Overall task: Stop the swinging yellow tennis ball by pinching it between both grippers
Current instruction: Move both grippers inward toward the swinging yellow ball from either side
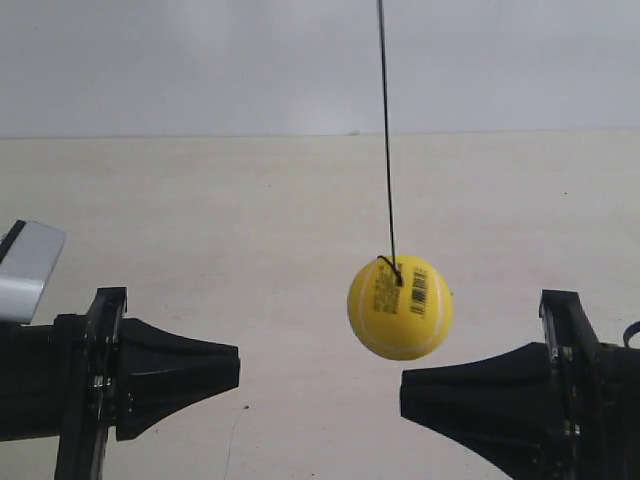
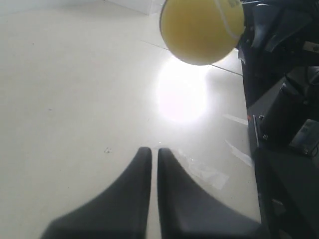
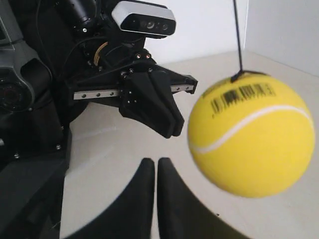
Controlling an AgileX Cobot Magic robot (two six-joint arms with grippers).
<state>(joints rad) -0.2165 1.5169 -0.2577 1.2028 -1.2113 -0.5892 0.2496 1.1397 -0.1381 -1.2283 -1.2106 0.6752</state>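
Closest to each wrist lens: left gripper (image 2: 154,150) and right gripper (image 3: 155,162), each with fingers pressed together to a thin slit, holding nothing. Across the exterior view, gripper at the exterior view's left (image 1: 232,368) low in the frame, gripper at the exterior view's right (image 1: 408,392) opposite, blunt tips facing over a wide gap. Right of centre between them: yellow tennis ball (image 1: 400,306), hanging free on its black string (image 1: 386,130), just above the right-hand tip, apparently not touching, well apart from the left-hand one. No pinch yet. Cannot tell whether swinging. Left to do, by the look of it: raise both tips level with the ball, close in from either side, trap it
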